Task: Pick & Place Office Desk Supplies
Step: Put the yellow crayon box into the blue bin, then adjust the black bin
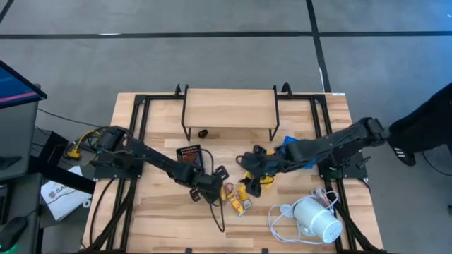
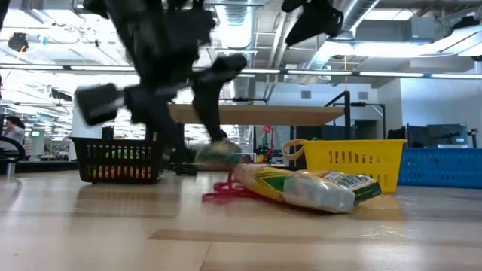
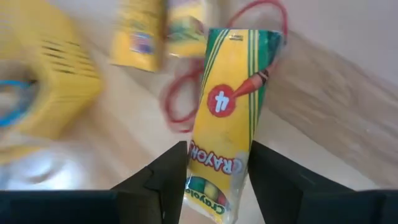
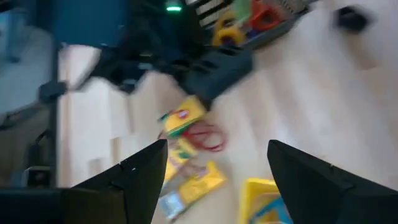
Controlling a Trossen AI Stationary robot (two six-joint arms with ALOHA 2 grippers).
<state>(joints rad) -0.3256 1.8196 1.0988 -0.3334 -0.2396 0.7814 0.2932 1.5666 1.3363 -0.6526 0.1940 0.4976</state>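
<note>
My left gripper is shut on a yellow and green crayon pack over the middle of the table. A red rubber-band loop lies on the wood under it. Other crayon packs lie flat beside the loop, seen in the low view as packs. My right gripper hangs open and higher up, just right of the left gripper, with nothing between its fingers. It shows in the high view as the right gripper. My left gripper pinches the crayon pack near one short end between its two fingers, which lie across the pack's width. The fingers slant down from the table's left. The pack sticks out beyond the fingertips and appears lifted off the table.
A black mesh tray with coloured items stands behind the left gripper. A yellow tray and a blue tray sit under the right arm. A white cylindrical device with its cord lies near right. A wooden shelf spans the far edge.
</note>
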